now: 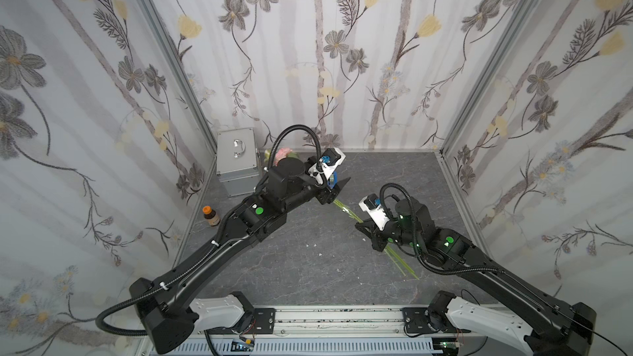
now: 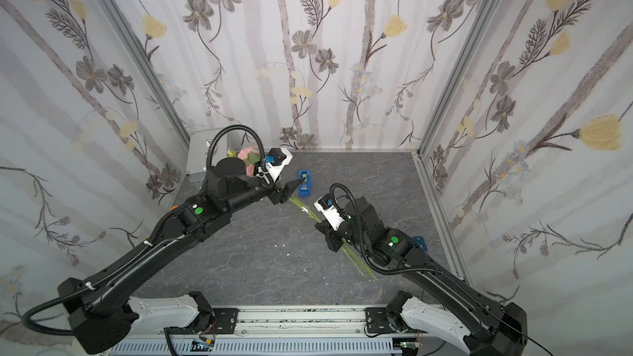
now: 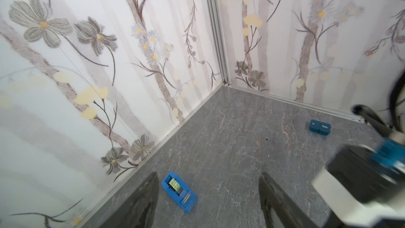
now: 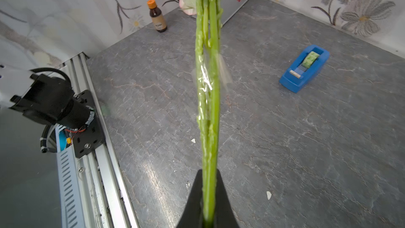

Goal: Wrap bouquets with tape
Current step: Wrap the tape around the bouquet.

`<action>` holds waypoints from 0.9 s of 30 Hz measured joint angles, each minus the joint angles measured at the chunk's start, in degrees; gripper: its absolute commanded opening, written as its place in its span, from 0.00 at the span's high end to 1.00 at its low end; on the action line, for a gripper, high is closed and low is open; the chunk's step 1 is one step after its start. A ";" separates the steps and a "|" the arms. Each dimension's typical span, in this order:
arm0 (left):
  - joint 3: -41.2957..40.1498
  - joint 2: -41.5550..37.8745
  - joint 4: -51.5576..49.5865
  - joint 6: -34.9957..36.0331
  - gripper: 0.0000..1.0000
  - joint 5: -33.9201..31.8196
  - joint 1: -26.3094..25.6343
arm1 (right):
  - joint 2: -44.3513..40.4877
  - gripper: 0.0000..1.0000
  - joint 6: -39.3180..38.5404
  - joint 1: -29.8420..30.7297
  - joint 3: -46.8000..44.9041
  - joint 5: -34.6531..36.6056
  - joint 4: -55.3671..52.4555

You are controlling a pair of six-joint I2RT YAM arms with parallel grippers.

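Observation:
The bouquet has pale pink flowers [image 1: 282,154] at the back left, half hidden behind my left arm, and long green stems [image 1: 342,208] that run diagonally across the table. My right gripper [image 4: 207,172] is shut on the stems [image 4: 208,106], which carry a band of clear tape [image 4: 205,80] further up. The tape sits in a blue dispenser [image 2: 305,183] on the table. My left gripper [image 3: 209,174] hangs open high over the table, well away from the dispenser [image 3: 179,191], holding nothing. In both top views the left gripper [image 2: 291,190] is near the upper stems.
A silver case [image 1: 236,162] stands in the back left corner. A brown bottle with an orange cap [image 1: 212,215] is by the left wall. A small blue box [image 3: 320,127] lies near the right wall. White scraps [image 1: 313,244] dot the table. A metal rail [image 1: 325,316] lines the front.

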 measured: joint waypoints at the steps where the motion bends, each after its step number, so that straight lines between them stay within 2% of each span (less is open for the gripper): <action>1: -3.54 -2.99 2.25 -0.07 0.29 2.03 -0.02 | 0.07 1.00 0.72 -0.87 0.00 0.04 0.37; 6: -20.94 -12.96 7.98 0.92 0.30 13.55 -0.07 | -0.28 1.00 1.16 -2.03 1.73 -1.46 0.44; 11: -32.20 -14.27 11.39 4.68 0.28 18.53 -0.04 | -3.39 1.00 0.57 -2.03 3.06 -4.09 0.07; 18: -35.04 -9.16 21.18 6.56 0.23 19.82 2.08 | -7.10 1.00 0.15 -0.28 2.69 -7.74 -0.11; 27: -32.83 -4.81 31.93 5.05 0.25 23.93 3.45 | -8.31 1.00 0.81 2.69 1.97 -9.03 -0.22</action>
